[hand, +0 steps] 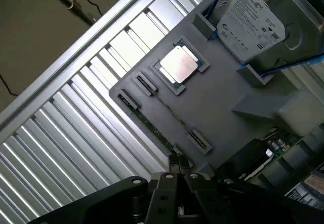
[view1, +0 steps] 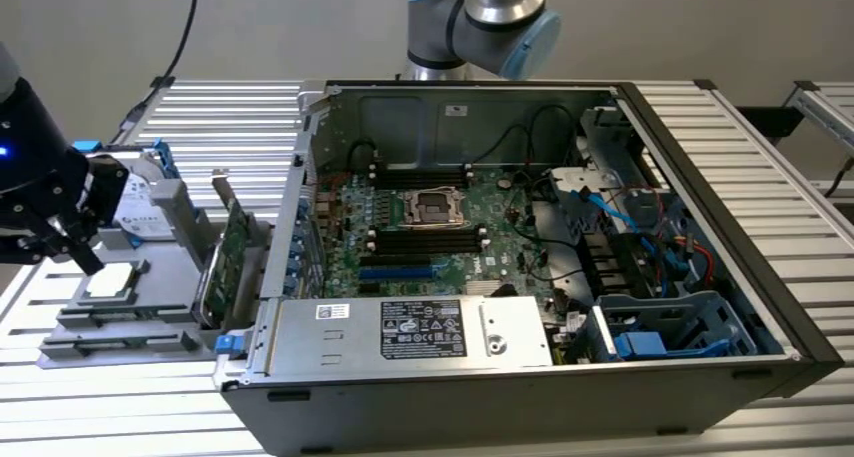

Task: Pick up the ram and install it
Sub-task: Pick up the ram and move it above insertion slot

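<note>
Gripper (hand: 178,161) hovers above the grey fixture (hand: 228,92), seemingly closed and empty. Just beyond its tips the ram (hand: 152,128) stands on edge in a fixture slot, near the CPU (hand: 177,64).

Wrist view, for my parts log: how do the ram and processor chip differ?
The ram is long, thin and green; the processor chip is square and silver-topped. The ram sits on edge in a slot; the processor chip lies flat in a pocket. Both rest on the gray holder.
</note>
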`<state>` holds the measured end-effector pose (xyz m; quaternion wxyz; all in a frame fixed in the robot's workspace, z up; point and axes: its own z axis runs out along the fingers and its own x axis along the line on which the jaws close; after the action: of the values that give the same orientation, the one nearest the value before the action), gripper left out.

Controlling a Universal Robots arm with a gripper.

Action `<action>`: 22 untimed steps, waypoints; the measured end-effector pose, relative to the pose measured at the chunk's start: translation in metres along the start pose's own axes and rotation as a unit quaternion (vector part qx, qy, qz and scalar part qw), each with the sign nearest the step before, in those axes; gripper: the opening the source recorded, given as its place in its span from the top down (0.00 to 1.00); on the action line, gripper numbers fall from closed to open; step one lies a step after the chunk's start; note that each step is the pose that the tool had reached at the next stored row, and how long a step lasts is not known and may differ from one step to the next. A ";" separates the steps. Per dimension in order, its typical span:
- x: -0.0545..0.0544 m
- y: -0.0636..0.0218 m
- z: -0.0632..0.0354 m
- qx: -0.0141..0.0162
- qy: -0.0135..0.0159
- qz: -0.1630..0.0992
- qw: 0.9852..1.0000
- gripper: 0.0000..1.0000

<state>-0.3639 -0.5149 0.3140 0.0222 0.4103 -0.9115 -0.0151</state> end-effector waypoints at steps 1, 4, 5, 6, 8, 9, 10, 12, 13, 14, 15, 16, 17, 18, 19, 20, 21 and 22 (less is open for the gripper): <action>0.000 0.0000 0.0004 0.000 0.000 -0.009 1.000 0.89; 0.000 -0.0001 0.0016 0.001 0.002 -0.036 0.999 0.89; 0.000 -0.0001 0.0019 0.001 0.002 -0.045 0.999 0.89; 0.000 -0.0001 0.0023 0.002 0.002 -0.054 0.999 0.89; 0.000 -0.0002 0.0031 0.002 0.003 -0.073 0.997 0.89; 0.000 -0.0002 0.0035 0.002 0.004 -0.081 0.997 0.89; 0.000 -0.0002 0.0039 0.003 0.004 -0.091 0.996 0.89; 0.000 -0.0002 0.0046 0.003 0.005 -0.109 0.994 0.89; 0.000 -0.0002 0.0049 0.003 0.005 -0.118 0.993 0.89; 0.000 -0.0003 0.0051 0.004 0.006 -0.126 0.992 0.89; 0.000 -0.0002 0.0052 0.004 0.006 -0.135 0.991 0.89; 0.000 -0.0003 0.0054 0.004 0.007 -0.144 0.990 0.89; 0.000 -0.0003 0.0056 0.004 0.007 -0.153 0.988 0.89; 0.000 -0.0003 0.0057 0.005 0.007 -0.163 0.987 0.89; 0.000 -0.0003 0.0059 0.005 0.008 -0.172 0.985 0.89; 0.000 -0.0003 0.0060 0.005 0.008 -0.181 0.984 0.89; 0.000 -0.0003 0.0062 0.005 0.009 -0.189 0.982 0.89; 0.000 -0.0003 0.0063 0.006 0.009 -0.198 0.980 0.89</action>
<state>-0.3639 -0.5150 0.3076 0.0247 0.5831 -0.8120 -0.0103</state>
